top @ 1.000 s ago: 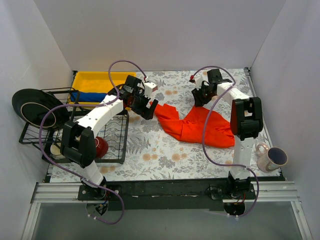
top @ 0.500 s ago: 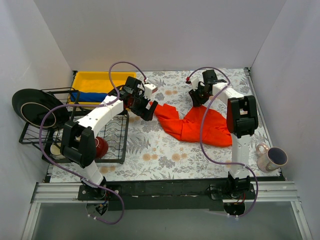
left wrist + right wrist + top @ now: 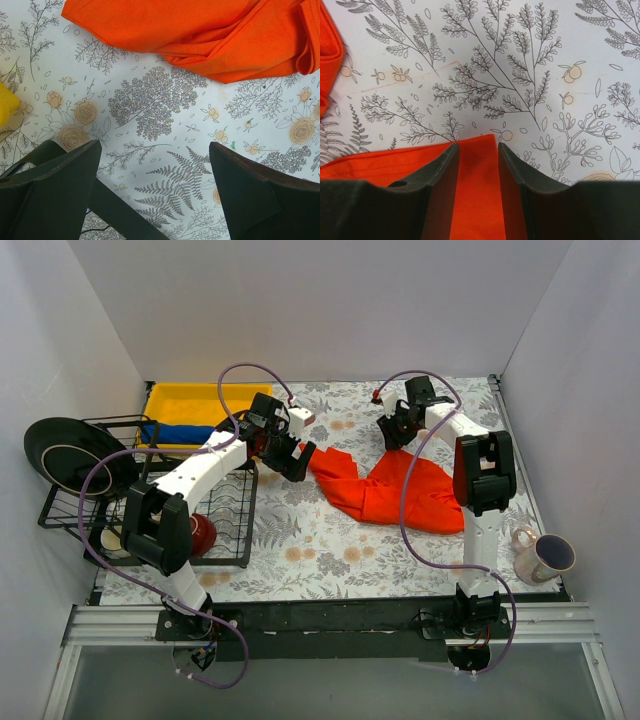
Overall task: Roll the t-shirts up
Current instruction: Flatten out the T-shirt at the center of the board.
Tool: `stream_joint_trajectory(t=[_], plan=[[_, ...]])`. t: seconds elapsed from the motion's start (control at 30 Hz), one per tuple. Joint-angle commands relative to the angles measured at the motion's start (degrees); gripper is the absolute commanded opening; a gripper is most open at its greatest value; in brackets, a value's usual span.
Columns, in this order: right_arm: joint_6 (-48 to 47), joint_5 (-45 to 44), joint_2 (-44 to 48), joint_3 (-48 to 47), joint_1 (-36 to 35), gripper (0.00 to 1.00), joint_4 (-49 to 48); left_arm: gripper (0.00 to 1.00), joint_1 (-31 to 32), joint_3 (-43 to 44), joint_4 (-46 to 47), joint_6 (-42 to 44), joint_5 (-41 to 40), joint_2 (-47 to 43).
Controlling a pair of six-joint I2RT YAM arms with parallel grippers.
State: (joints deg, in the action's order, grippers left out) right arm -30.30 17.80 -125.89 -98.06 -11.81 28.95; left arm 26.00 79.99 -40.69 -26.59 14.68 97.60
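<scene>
Two right fingers (image 3: 440, 172) straddle orange t-shirt (image 3: 405, 495) edge; left fingers (image 3: 55, 170) spread, shirt beyond.

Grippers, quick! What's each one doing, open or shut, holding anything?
Left gripper: open, holding nothing, above the tablecloth just short of the orange t-shirt.
Right gripper: part open around the orange t-shirt's edge, not holding it yet.

Plenty of open tabletop (image 3: 330, 560) along the near side, between the arm bases and the orange-red t-shirt (image 3: 400, 495), so a gripper can sweep through there. The left side's cramped: wire rack (image 3: 215, 515) with a red bowl (image 3: 200, 532) in it, black plate (image 3: 65, 455), yellow bin (image 3: 190, 405) at the back. Near right corner has a mug (image 3: 545, 557) parked by the wall.
</scene>
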Motion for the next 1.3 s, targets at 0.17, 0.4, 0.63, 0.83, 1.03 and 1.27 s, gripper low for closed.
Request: stream_joint_trajectory(t=[0.17,0.4,0.63,0.83,1.03,1.27], plan=[[-2.65,-5.32,-3.13,-1.61,-0.14,0.44,-1.44,0.89,0.10,1.84,-0.45,0.57,1.14,-1.54],[-4.94,-2.60,-5.07,-2.75,-0.23,0.02,1.55,0.89,0.10,2.72,-0.18,0.75,1.23,-0.05],[-0.73,-2.07,8.70,-2.85,1.18,0.01,1.73,0.89,-0.25,6.75,4.73,0.22,-4.04,4.17],[2.79,-0.76,30.14,9.37,1.44,0.01,-2.23,0.91,-1.12,13.07,8.51,-1.97,-7.82,11.20],[4.20,-1.80,37.98,14.82,1.53,0.01,0.40,0.90,-3.23,20.81,5.89,-7.50,-3.79,23.22],[4.46,-4.18,41.25,15.27,1.53,0.01,2.16,0.87,-3.24,27.24,3.51,-9.97,0.79,31.42]])
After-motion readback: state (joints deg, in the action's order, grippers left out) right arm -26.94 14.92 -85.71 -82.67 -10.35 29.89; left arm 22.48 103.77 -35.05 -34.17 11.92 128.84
